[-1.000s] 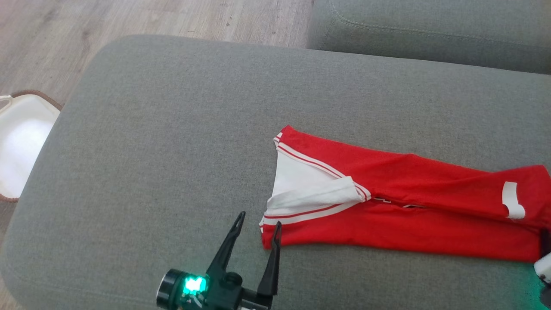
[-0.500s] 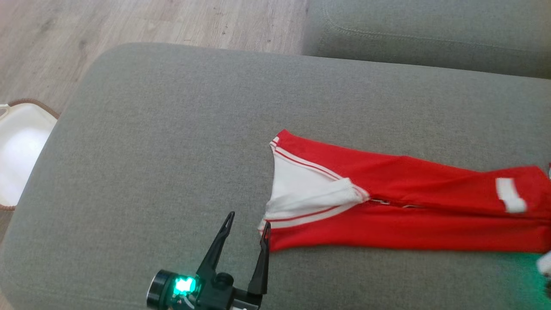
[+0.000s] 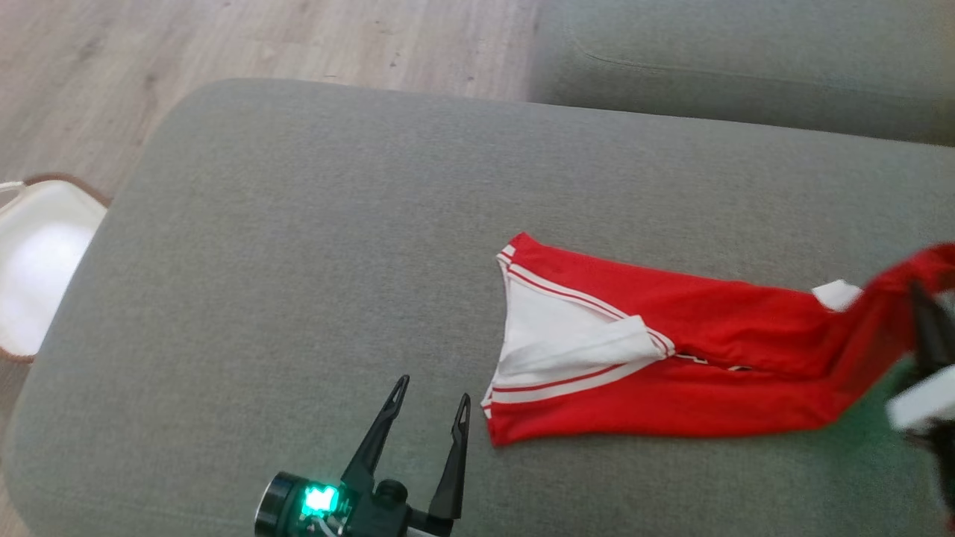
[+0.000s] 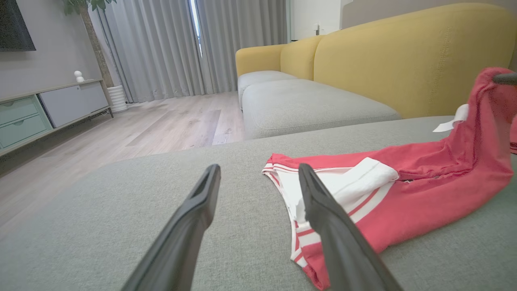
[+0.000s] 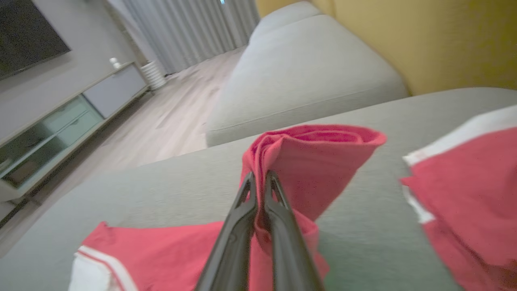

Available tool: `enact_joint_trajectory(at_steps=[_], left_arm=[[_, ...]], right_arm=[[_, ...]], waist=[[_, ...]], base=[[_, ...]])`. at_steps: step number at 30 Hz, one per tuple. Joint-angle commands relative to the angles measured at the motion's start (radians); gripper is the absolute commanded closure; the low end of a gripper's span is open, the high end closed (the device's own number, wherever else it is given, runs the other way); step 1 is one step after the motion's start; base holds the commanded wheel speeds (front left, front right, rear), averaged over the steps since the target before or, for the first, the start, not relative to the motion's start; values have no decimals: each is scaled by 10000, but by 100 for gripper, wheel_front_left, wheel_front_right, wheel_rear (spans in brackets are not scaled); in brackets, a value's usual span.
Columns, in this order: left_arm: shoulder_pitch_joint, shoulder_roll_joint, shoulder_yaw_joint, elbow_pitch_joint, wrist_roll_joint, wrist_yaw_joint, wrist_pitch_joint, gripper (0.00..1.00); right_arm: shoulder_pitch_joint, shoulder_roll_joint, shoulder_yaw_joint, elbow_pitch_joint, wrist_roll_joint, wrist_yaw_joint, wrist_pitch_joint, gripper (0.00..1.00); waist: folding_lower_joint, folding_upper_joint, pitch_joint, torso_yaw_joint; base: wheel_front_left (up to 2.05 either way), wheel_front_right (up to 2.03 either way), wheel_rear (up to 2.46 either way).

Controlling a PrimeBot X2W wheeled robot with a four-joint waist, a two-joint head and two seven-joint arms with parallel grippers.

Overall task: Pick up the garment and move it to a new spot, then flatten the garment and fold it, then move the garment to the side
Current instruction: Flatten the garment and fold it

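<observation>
The garment (image 3: 671, 358) is red with white trim and a white inner panel, lying lengthwise on the grey sofa cushion (image 3: 298, 246). Its right end is pulled up off the cushion, pinched in my right gripper (image 5: 260, 176), which is shut on a bunched red fold (image 5: 315, 161). At the head view's right edge my right gripper (image 3: 921, 298) shows blurred. My left gripper (image 3: 430, 389) stands open just left of the garment's near collar corner (image 3: 496, 425), not touching it. In the left wrist view the garment (image 4: 424, 182) lies to the right of my open left gripper (image 4: 258, 171).
A white basket (image 3: 37, 261) with a brown rim stands on the wooden floor (image 3: 224, 37) left of the cushion. A second grey seat (image 3: 746, 60) lies beyond. A yellow sofa back (image 4: 404, 56) rises at the right in the left wrist view.
My right gripper has shut on the garment's right end and lifted it; the cloth has drawn up and slightly right. The left gripper stays open beside the collar corner. The camera shifted slightly.
</observation>
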Motion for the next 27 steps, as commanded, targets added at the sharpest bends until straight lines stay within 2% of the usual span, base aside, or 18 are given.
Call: enact_joint_trajectory(at_steps=[1, 6, 10, 15, 20, 21, 22, 27], left_arm=[[-257, 22, 326, -223, 96, -9, -93, 0], [-267, 5, 286, -52, 140, -42, -93, 0], [-295, -26, 334, -17, 114, -47, -93, 0], [-329, -78, 337, 36, 114, -109, -93, 0], [-340, -159, 411, 76, 87, -128, -93, 0], [-343, -175, 425, 79, 89, -137, -93, 0], [-344, -190, 438, 87, 93, -144, -93, 0], [-283, -215, 534, 132, 70, -140, -93, 0]], right_arm=[[-198, -147, 471, -620, -144, 67, -60, 100], [-678, 469, 2151, -1498, -500, 67, 186, 100], [-1040, 823, 3631, -1684, -635, 67, 540, 100], [-1450, 1172, 5102, -1243, -732, 67, 635, 100], [-1784, 1752, 5886, -321, -853, 67, 310, 100], [-1847, 1877, 5980, -147, -878, 67, 167, 18], [-1902, 1982, 6057, -4, -873, 67, 15, 0], [-1976, 2194, 6031, 185, -722, 67, -640, 0]], waist=[[0, 0, -35, 124], [0, 0, -70, 516], [0, 0, -22, 792], [0, 0, 93, 1081], [0, 0, 193, 1233], [0, 0, 206, 1245], [0, 0, 212, 1247], [0, 0, 86, 1120]], base=[[0, 0, 0], [0, 0, 0], [0, 0, 0], [0, 0, 0], [0, 0, 0], [0, 0, 0], [0, 0, 0], [0, 0, 0]])
